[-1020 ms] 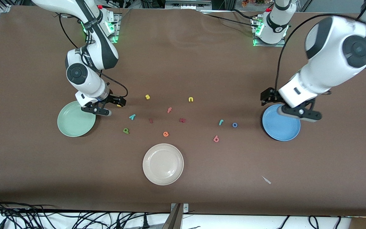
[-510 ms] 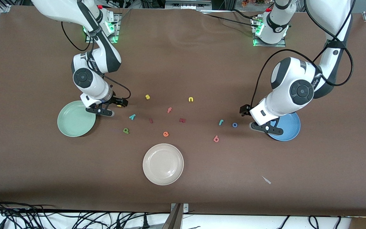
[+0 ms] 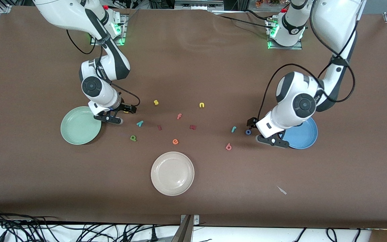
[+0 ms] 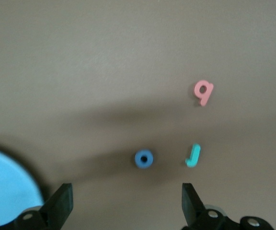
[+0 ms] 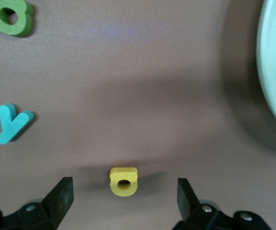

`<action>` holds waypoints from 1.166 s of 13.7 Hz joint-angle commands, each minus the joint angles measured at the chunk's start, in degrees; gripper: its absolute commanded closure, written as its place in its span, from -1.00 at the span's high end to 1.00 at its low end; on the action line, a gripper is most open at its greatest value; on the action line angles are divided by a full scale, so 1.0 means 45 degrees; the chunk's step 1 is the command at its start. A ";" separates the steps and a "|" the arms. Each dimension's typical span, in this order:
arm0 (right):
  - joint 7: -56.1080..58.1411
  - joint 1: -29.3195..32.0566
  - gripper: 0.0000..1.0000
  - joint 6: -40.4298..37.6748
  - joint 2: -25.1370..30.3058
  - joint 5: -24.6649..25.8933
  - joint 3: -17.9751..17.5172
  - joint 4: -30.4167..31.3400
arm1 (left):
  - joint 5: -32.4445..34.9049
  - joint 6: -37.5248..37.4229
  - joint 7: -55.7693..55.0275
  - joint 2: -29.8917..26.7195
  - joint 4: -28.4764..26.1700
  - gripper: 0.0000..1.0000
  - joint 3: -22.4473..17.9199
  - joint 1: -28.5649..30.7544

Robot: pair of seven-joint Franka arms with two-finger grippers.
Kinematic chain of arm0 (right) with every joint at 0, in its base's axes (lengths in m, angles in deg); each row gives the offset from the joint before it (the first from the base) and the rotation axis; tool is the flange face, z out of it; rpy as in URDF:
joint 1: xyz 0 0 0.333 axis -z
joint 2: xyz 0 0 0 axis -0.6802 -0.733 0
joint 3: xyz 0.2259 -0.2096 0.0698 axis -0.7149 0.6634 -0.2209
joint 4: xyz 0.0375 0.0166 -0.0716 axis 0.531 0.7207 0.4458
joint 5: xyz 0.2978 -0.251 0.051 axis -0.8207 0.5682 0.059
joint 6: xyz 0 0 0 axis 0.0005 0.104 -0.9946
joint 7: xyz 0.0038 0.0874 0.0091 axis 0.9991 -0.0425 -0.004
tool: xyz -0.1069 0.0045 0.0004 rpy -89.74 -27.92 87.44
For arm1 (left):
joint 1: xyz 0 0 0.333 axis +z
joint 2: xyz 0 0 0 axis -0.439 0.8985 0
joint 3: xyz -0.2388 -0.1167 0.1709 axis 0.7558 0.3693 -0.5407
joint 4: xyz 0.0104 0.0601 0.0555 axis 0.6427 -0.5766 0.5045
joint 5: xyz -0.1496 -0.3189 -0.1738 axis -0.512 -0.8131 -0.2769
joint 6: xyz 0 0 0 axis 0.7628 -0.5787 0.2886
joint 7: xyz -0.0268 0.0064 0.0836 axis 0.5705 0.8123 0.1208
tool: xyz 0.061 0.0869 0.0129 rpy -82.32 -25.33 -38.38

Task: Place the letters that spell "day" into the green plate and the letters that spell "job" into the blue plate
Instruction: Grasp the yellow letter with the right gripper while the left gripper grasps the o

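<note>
Reading as lowercase shapes, the foam letters lie scattered on the brown surface [image 3: 193,67]. The left end effector [image 3: 260,132] hangs released, low beside the blue plate [image 3: 304,139], with the blue o [image 3: 248,132] just beside it, the teal j [image 3: 233,129] next along and the pink b [image 3: 228,146] nearer the front camera. The right end effector [image 3: 119,115] is also released, its fingers either side of the yellow letter [image 5: 123,180], beside the green plate [image 3: 79,129]. The teal y [image 3: 140,123] and the green letter [image 3: 133,138] lie close by. Between the two groups sit a yellow s [image 3: 156,102], yellow n [image 3: 201,105], pink f [image 3: 179,116], orange e [image 3: 175,142] and two dark red pieces I cannot read. A cream plate [image 3: 172,173] lies nearest the front camera. Both coloured plates hold nothing.
</note>
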State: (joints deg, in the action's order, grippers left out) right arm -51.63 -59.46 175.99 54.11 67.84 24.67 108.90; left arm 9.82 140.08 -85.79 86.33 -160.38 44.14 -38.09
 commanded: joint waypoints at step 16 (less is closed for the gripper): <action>-0.0300 -0.0042 -0.28 0.0374 -0.0310 0.0144 0.0015 -0.0011 | -0.0062 0.2521 -0.0894 0.1295 -0.1335 0.23 -0.1151 -0.1835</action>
State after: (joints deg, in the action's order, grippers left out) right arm -51.79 -59.48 177.05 53.03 67.83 24.66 108.78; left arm 9.82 150.49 -89.38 92.08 -166.05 39.98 -45.32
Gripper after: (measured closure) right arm 0.581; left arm 0.189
